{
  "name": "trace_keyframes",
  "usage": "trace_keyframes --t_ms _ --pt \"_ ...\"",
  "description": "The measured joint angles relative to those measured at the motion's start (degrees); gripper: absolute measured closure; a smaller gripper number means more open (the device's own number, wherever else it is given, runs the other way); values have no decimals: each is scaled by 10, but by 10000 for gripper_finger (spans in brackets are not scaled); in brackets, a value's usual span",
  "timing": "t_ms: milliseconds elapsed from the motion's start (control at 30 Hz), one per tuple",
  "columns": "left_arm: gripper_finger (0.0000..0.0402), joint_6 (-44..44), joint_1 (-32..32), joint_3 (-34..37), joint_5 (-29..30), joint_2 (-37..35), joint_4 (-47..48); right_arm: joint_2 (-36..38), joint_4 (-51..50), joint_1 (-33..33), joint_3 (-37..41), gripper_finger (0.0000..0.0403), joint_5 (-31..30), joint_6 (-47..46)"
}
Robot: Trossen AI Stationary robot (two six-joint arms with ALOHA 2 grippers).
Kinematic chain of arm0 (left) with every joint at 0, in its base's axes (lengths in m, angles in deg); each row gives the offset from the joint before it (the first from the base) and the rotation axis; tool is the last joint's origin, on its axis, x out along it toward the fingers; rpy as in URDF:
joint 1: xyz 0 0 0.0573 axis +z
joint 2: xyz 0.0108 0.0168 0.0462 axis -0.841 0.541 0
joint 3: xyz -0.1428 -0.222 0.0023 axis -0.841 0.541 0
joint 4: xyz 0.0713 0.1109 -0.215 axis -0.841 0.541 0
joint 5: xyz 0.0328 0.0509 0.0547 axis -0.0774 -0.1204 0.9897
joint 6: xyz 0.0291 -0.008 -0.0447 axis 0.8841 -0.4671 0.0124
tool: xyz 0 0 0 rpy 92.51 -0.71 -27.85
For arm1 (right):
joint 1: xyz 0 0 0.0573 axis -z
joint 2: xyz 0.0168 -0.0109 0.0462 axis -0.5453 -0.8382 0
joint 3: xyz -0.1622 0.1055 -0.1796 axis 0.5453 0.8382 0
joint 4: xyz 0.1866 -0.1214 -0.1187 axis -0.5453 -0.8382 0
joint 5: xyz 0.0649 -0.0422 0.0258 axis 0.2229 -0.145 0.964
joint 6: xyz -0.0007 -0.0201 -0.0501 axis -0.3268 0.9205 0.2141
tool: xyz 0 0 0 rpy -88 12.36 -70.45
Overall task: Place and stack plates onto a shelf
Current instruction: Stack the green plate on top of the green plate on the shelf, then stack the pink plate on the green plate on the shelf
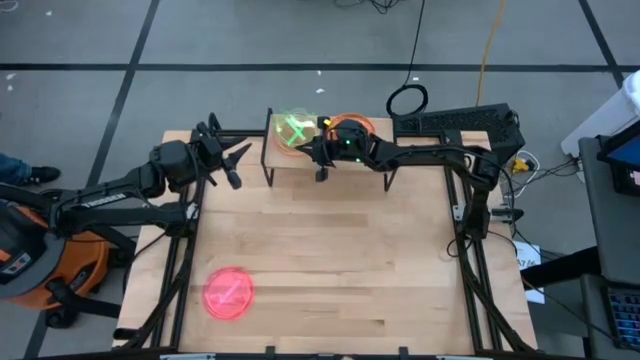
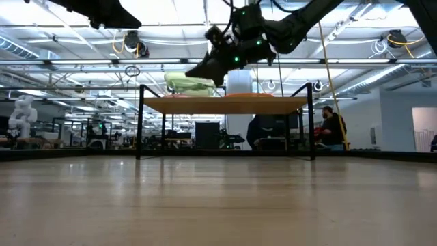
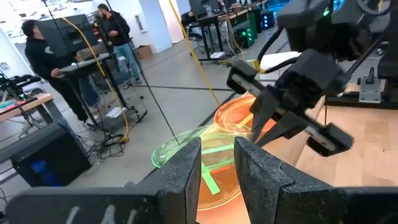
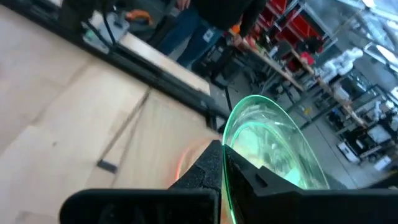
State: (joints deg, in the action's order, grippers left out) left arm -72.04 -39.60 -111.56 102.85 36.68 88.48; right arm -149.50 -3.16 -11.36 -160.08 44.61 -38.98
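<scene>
A wooden table [image 1: 330, 270] is seen from above, with a small raised shelf [image 1: 275, 158] at its far edge. The right gripper [image 1: 313, 148] is held over the shelf, its fingers clenched on the rim of a green plate [image 1: 292, 129], which is tilted above the board rather than lying flat. An orange plate [image 1: 352, 124] is seen beside it on the shelf, partly hidden under the arm, so one plate is judged placed and a second nearly so. A pink plate [image 1: 229, 293] is left on the tabletop near the front left corner, well apart from the shelf, and remains to be fetched and stacked. The left gripper [image 1: 232, 163] waits just left of the shelf with its fingers spread and nothing held. White lettering is visible along the left arm, but it cannot be read for certain. No other labels can be made out.
</scene>
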Motion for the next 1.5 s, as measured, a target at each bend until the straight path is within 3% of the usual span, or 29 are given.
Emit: trace_keyframes --t_ms 567,1000,1233,1500 --pt "298 -8 0 0 0 0 9 -27 23 8 0 402 -9 -22" --pt "298 -11 0 0 1 0 13 -27 26 8 0 338 -9 -31" --pt "298 -12 0 0 1 0 13 -27 61 8 0 317 -10 -52" --pt "298 -15 0 1 1 0 13 -27 35 8 1 296 -41 -43"
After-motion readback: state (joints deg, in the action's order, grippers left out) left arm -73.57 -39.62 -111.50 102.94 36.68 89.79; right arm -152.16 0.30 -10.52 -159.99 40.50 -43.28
